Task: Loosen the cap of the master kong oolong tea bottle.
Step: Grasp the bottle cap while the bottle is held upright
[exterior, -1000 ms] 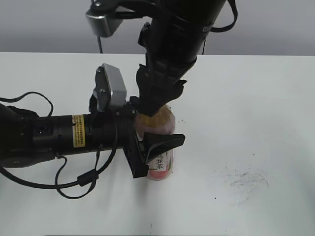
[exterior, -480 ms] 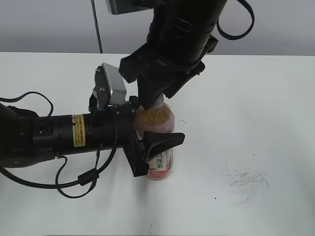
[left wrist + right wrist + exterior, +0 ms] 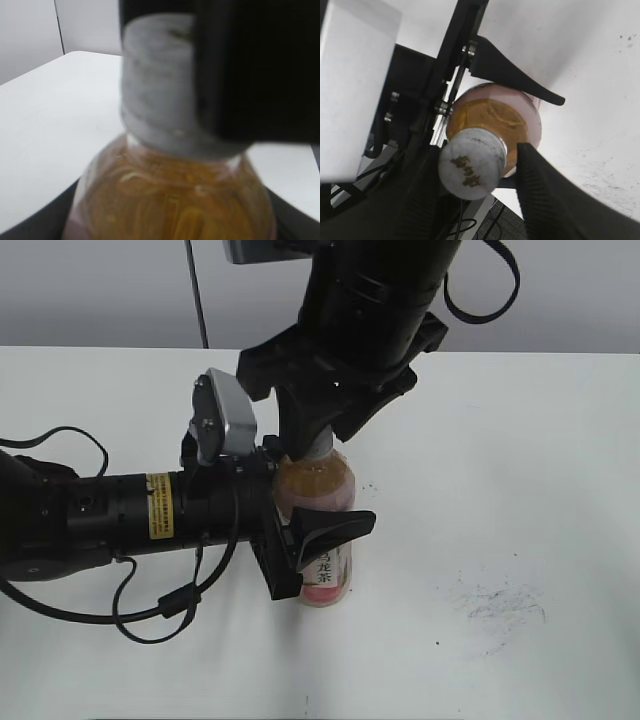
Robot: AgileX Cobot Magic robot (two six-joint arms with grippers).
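Observation:
The master kong oolong tea bottle [image 3: 318,490] stands upright on the white table [image 3: 530,470], amber tea above a pink-and-white label. My left gripper [image 3: 325,555] comes in from the left and is shut on the bottle's body. The cap [image 3: 319,448] is grey-white with a dark mark on top [image 3: 470,162]. My right gripper [image 3: 318,436] hangs over it from above, jaws spread either side of the cap. In the right wrist view a gap shows between the cap and the right finger [image 3: 545,195]. The left wrist view shows the cap [image 3: 155,85] and the bottle's shoulder [image 3: 170,200] up close.
The left arm and its black cable [image 3: 150,615] lie across the table's left half. Dark scuff marks [image 3: 495,605] lie on the table at the right front. A grey wall runs behind the table's far edge.
One second ago my right gripper was open a little wider at the cap. It has since rotated and its jaws have drawn closer together. The bottle and left gripper have not moved.

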